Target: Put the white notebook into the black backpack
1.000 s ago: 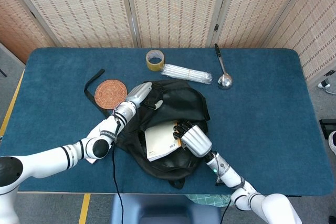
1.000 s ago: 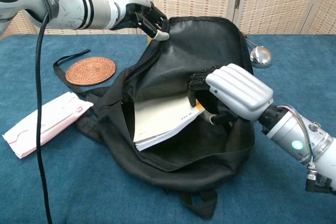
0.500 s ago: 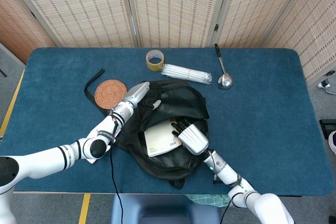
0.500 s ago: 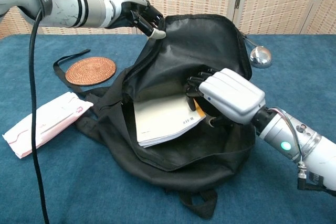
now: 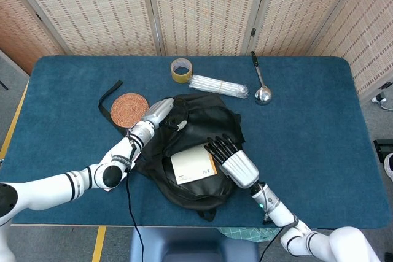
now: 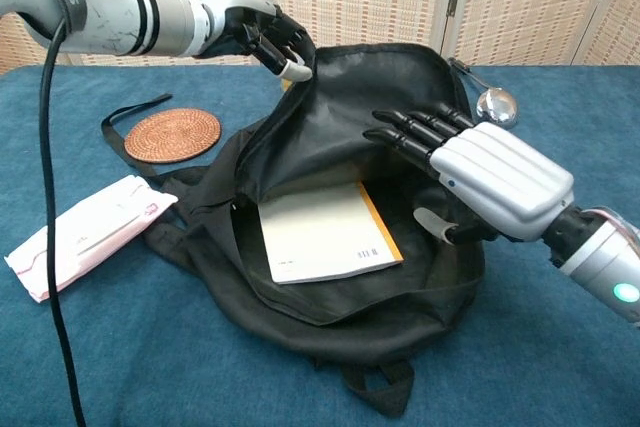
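Note:
The black backpack (image 5: 202, 124) (image 6: 340, 147) lies mid-table with its mouth held wide. The white notebook (image 5: 193, 164) (image 6: 320, 232) lies flat inside the opening, nothing touching it. My left hand (image 5: 161, 110) (image 6: 262, 35) pinches the top edge of the backpack's flap and holds it raised. My right hand (image 5: 234, 161) (image 6: 490, 182) hovers over the right side of the opening with its fingers stretched out and apart, holding nothing, just clear of the notebook.
A woven coaster (image 5: 129, 109) (image 6: 172, 134) and a black strap (image 5: 107, 96) lie left of the bag. A tape roll (image 5: 180, 70), a bundle of white sticks (image 5: 218, 85) and a metal ladle (image 5: 261, 84) lie behind it. A pink-white packet (image 6: 85, 232) lies front left.
My right hand let go of the notebook, spread its fingers and drew back to the right. The notebook dropped flat into the backpack. My left hand keeps the flap up.

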Robot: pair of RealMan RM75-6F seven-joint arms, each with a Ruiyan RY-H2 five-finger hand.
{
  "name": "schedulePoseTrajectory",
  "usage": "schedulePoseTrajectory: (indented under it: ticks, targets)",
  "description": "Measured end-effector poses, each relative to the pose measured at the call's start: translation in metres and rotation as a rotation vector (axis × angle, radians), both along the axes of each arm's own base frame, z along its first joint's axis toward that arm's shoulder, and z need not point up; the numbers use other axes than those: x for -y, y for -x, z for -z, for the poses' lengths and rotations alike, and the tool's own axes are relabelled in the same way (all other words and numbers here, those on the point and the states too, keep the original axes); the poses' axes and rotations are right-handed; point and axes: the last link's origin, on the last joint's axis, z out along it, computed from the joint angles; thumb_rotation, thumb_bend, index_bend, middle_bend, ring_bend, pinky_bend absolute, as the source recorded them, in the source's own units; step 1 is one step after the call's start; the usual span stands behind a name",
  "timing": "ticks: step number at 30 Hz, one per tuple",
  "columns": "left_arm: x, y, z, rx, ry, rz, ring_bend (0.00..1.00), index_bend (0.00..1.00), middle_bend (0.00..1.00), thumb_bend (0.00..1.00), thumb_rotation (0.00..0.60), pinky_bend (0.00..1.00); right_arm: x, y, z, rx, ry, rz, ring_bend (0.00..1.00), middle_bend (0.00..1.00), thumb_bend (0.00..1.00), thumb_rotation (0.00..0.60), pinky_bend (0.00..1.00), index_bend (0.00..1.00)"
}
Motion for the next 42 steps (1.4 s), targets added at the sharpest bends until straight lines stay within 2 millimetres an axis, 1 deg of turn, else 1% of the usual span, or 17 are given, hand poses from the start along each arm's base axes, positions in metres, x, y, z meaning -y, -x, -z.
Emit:
schedulePoseTrajectory:
  ticks: [3,6,8,11,14,17,22,26,29,33,36,38,41,42]
  targets:
    - [0.007,0.002,-0.004,-0.007,0.033,0.013,0.05,0.27,0.14,0.4,0.6,0.0,-0.012,0.008,-0.021,0.001,0.007,0.011,0.07,0.0,0.46,0.6,0.0,0.0]
    - [0.018,0.006,-0.01,-0.023,0.07,0.042,0.04,0.2,0.11,0.38,0.6,0.0,-0.024,0.019,-0.05,0.002,0.025,0.031,0.09,0.01,0.46,0.6,0.01,0.0]
    - [0.024,0.01,-0.015,-0.029,0.078,0.059,0.03,0.17,0.1,0.37,0.6,0.0,-0.033,0.027,-0.071,0.004,0.042,0.05,0.1,0.02,0.46,0.6,0.01,0.0]
    - [0.033,0.023,-0.027,-0.026,0.057,0.069,0.03,0.17,0.1,0.36,0.6,0.0,-0.04,0.037,-0.099,-0.003,0.066,0.079,0.1,0.02,0.46,0.6,0.04,0.0]
    - [0.037,0.042,-0.043,-0.02,-0.006,0.063,0.04,0.18,0.1,0.37,0.6,0.0,-0.043,0.045,-0.123,-0.002,0.071,0.123,0.11,0.02,0.46,0.6,0.07,0.0]
    - [0.042,0.065,-0.06,-0.028,-0.087,0.051,0.05,0.2,0.1,0.38,0.6,0.0,-0.043,0.053,-0.144,0.016,0.049,0.186,0.14,0.03,0.46,0.6,0.13,0.0]
    - [0.053,0.106,-0.087,-0.051,-0.244,0.02,0.06,0.22,0.1,0.39,0.6,0.0,-0.04,0.069,-0.179,0.07,-0.001,0.301,0.19,0.07,0.46,0.6,0.15,0.0]
    - [0.071,0.142,-0.108,-0.086,-0.369,-0.01,0.07,0.23,0.1,0.39,0.6,0.0,-0.04,0.081,-0.199,0.128,-0.023,0.39,0.19,0.07,0.46,0.6,0.15,0.0]
    - [0.09,0.17,-0.122,-0.132,-0.452,-0.032,0.07,0.24,0.1,0.39,0.6,0.0,-0.042,0.091,-0.212,0.151,0.004,0.448,0.17,0.07,0.46,0.6,0.12,0.0]
    - [0.123,0.207,-0.136,-0.21,-0.541,-0.07,0.07,0.23,0.1,0.39,0.6,0.0,-0.048,0.102,-0.222,0.154,0.046,0.514,0.12,0.04,0.45,0.6,0.07,0.0]
    - [0.14,0.22,-0.146,-0.251,-0.576,-0.093,0.06,0.23,0.1,0.39,0.6,0.0,-0.055,0.11,-0.23,0.151,0.082,0.565,0.09,0.03,0.46,0.6,0.06,0.0]
    - [0.148,0.225,-0.145,-0.276,-0.567,-0.101,0.06,0.22,0.1,0.39,0.6,0.0,-0.061,0.113,-0.234,0.159,0.103,0.595,0.08,0.02,0.45,0.6,0.05,0.0]
    - [0.168,0.239,-0.144,-0.329,-0.569,-0.109,0.06,0.22,0.1,0.39,0.6,0.0,-0.069,0.116,-0.238,0.156,0.128,0.623,0.08,0.01,0.46,0.6,0.05,0.0]
    - [0.178,0.245,-0.146,-0.352,-0.586,-0.11,0.05,0.21,0.1,0.39,0.6,0.0,-0.072,0.117,-0.239,0.153,0.138,0.629,0.08,0.01,0.46,0.6,0.05,0.0]
